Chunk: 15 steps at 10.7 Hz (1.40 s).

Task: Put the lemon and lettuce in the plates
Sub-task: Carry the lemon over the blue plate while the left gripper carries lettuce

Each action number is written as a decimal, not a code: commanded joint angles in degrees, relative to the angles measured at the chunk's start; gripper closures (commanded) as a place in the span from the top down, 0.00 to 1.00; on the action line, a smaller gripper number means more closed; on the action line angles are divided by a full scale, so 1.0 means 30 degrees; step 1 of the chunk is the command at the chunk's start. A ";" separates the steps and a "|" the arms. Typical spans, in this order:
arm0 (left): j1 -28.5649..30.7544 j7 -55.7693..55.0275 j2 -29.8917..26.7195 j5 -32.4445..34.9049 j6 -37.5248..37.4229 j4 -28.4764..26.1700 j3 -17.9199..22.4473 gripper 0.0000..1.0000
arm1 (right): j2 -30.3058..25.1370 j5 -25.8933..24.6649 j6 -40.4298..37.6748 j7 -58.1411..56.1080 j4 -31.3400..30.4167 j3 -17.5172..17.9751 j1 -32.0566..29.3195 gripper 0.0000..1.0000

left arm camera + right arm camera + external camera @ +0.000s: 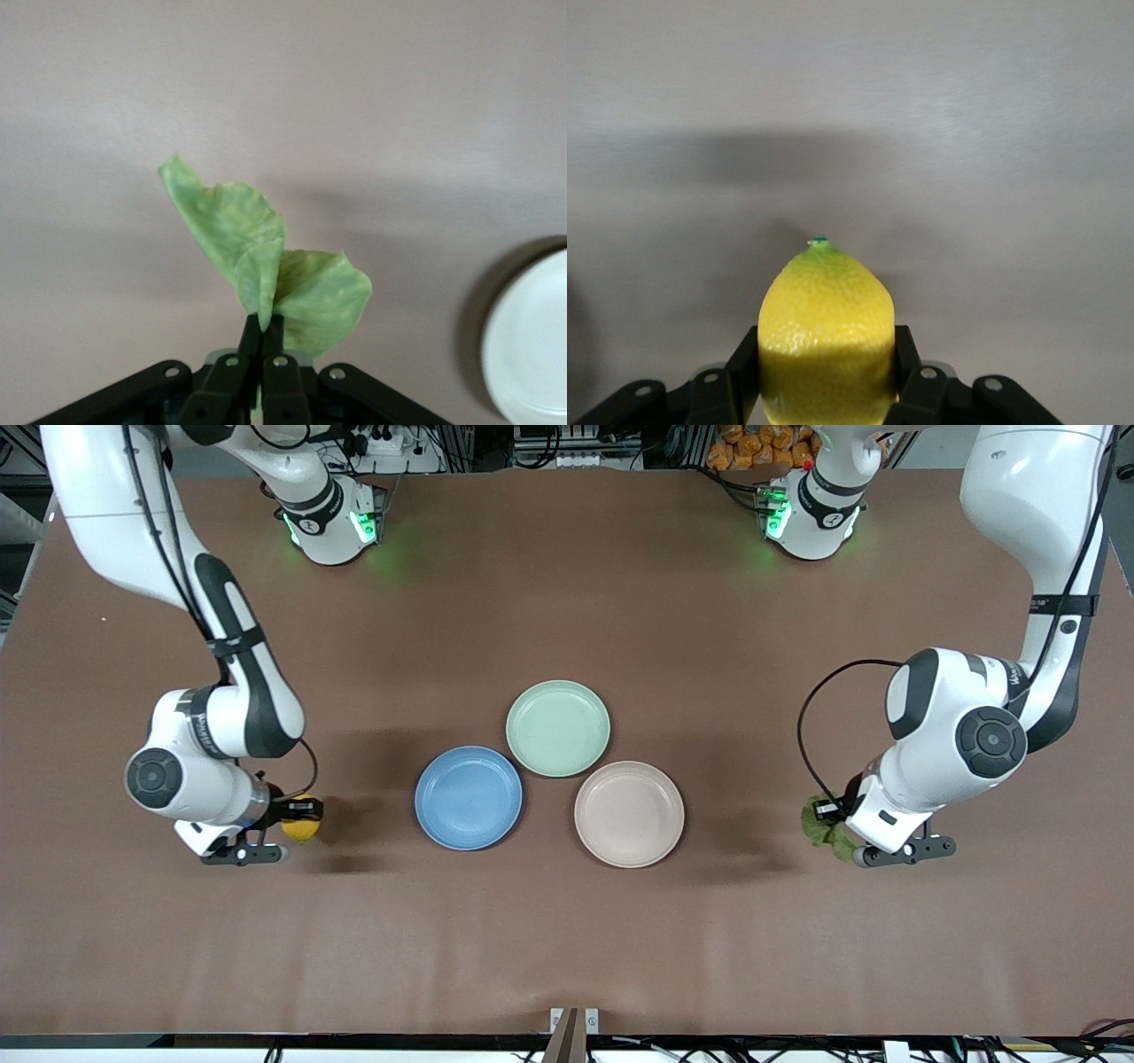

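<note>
Nearest the front camera's edge of the table [567, 939] sit the two grippers and what they carry, one toward each end. The right gripper [297, 824] is up over bare brown tabletop toward the right arm's end, about midway between the camera's edge and the robots' edge. Its fingers [744, 363] are closed partway, clamped on either side of the lemon [301, 829], which in the right wrist view [826, 341] shows as a yellow oval with its small green stem tip pointing away from the wrist. The lemon is clear of every plate, well apart from the blue plate [468, 797].

Toward the left arm's end, the left gripper [837, 834] hangs over bare tabletop at a higher level. Its fingers [251, 341] are pinched almost together on the narrow end of the lettuce [819, 831]; in the left wrist view the leaf [266, 266] stands up from the fingertips in two pale green wrinkled lobes. It too is outside the plates, well apart from the beige plate [629, 813], whose rim [532, 341] shows at the edge of the left wrist view.

The blue and beige plates lie near the table's middle, side by side and both bare. Farther from the camera, tucked between them and just beside both, is a mint-green plate [558, 728]. The arms' bases stand at the robots' edge
</note>
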 commanded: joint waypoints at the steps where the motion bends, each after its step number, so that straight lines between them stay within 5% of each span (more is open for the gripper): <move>1: -0.0365 -0.3155 0.0043 -0.0419 -0.0519 0.0351 -0.0915 0.00 | -0.0307 0.0239 -0.1267 0.3438 0.1050 0.0057 0.1679 0.02; 10: -0.5988 -1.2804 0.3468 -0.0272 0.2111 0.2255 -0.0860 0.00 | 0.1066 0.2964 0.0923 1.1332 0.2078 -0.0001 0.7104 0.06; 11: -0.6051 -1.3012 0.3820 -0.0272 0.2640 0.2284 -0.0831 0.00 | 0.1331 0.2964 0.1509 1.2031 0.2078 -0.0002 0.7195 0.32; 12: -0.6196 -1.3072 0.4258 -0.0301 0.3138 0.2255 -0.0830 0.00 | 0.1420 0.2877 0.1689 1.3024 0.2078 -0.0002 0.7312 0.90; 13: -0.6575 -1.3305 0.4553 -0.0272 0.3723 0.2255 -0.0801 0.00 | 0.1392 0.2789 0.1691 1.3469 0.2049 -0.0002 0.7458 1.00; 14: -0.6752 -1.3597 0.4730 -0.0272 0.4019 0.2255 -0.0482 0.32 | 0.1392 0.2759 0.1691 1.3502 0.2078 -0.0002 0.7488 1.00; 15: -0.6725 -1.3600 0.4732 -0.0243 0.4022 0.2255 -0.0450 0.99 | 0.1363 0.2701 0.1720 1.3387 0.2078 -0.0031 0.7431 1.00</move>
